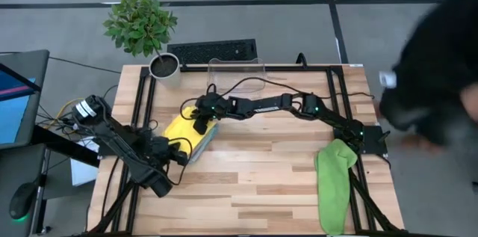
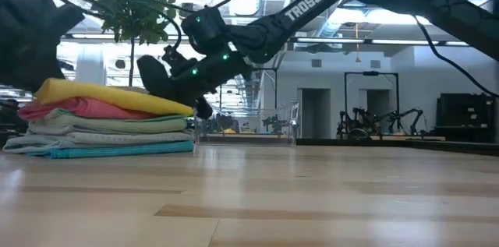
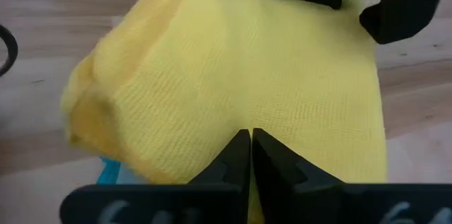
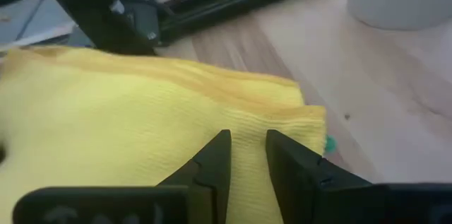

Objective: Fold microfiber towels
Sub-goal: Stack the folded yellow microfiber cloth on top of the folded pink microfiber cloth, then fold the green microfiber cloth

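Wooden worktop point(image 1: 254, 185): a yellow towel point(image 1: 188, 131) is seen atop the folded stack point(image 2: 109, 134) at its left. Left claw point(image 3: 251, 138) is closed; right claw point(image 4: 247, 143) is parted above the cloth, nothing gripped. Soft, limp fabric is best pinched at corners.

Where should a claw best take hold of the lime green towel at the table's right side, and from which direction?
Grip the lime green towel at its upper end, nearest the right arm's base, coming straight down from above. It lies flat in a long crumpled strip, and that end is bunched up, giving raised folds to pinch. This is likely easiest for the right claw, now over the yellow towel.
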